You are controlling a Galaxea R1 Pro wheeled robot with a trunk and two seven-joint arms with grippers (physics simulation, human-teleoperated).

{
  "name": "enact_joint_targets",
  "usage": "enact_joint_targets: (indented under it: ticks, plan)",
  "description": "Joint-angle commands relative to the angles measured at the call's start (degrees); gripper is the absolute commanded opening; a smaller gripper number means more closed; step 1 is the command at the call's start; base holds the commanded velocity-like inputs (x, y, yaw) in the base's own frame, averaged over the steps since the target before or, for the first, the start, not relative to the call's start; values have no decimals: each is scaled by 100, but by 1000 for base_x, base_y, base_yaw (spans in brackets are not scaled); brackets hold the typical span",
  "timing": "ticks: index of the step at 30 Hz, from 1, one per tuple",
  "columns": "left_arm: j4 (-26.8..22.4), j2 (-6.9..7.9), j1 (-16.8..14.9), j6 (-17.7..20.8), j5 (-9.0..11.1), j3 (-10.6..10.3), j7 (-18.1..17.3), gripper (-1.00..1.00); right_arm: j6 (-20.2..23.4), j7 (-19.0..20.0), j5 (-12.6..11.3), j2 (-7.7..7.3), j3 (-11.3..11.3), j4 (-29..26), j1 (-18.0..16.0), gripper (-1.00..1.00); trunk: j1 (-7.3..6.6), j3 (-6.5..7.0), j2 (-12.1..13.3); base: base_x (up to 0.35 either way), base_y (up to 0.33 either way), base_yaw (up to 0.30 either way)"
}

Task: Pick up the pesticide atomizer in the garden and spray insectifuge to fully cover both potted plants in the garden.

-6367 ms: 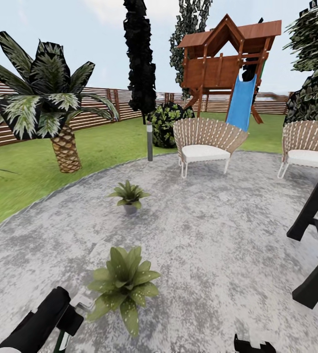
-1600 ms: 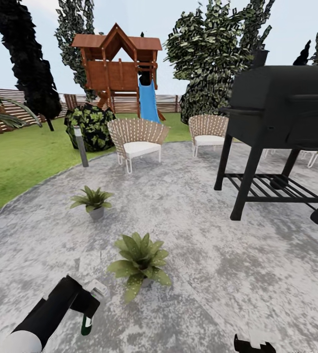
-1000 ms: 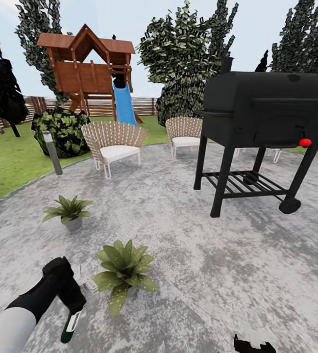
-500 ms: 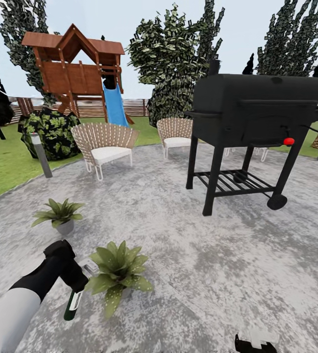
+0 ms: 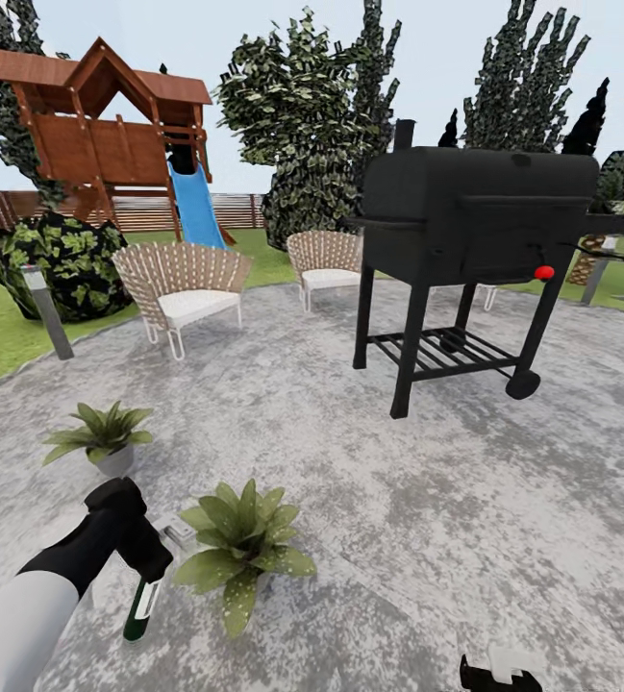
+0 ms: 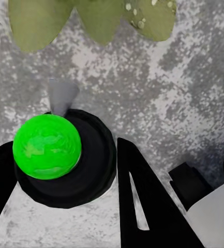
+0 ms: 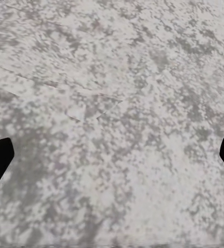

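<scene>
Change: whole head view has swung right since earlier; grill now right of centre, left arm raised.
Left gripper (image 5: 148, 567): clamped on pesticide atomizer (image 5: 141, 607), bottle hanging just beside near potted plant (image 5: 242, 546).
Right gripper (image 5: 499, 673): jaws apart over patio (image 7: 122, 124).
Far potted plant (image 5: 102, 437): well beyond.
Progress: bottle picked up; spray coverage of either plant not visible, likely both left.

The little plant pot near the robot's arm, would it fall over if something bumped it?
Probably yes. The near potted plant has wide leaves spreading well past its small hidden pot, so it looks top-heavy. It stands loose on the flat patio, so a nudge might slide or tip it.
</scene>
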Motion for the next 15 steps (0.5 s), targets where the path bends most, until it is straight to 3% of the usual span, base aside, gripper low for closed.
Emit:
enact_joint_targets:
  ticks: [1, 10, 15]
  plan:
    - [-8, 7, -1, 40, -32, -15, -40, -100, -19, -19, 60, 1, -45, 8, -6, 100, 0, -6, -2, 24, 334, -266]
    - [-6, 9, -1, 35, -37, -13, -39, -100, -19, -19, 59, 1, -45, 8, -5, 100, 0, -6, -2, -183, 289, -266]
    - [6, 3, 0, 26, -29, -13, -48, -100, -19, -19, 59, 1, -45, 8, -5, 100, 0, -6, -2, 49, 323, -266]
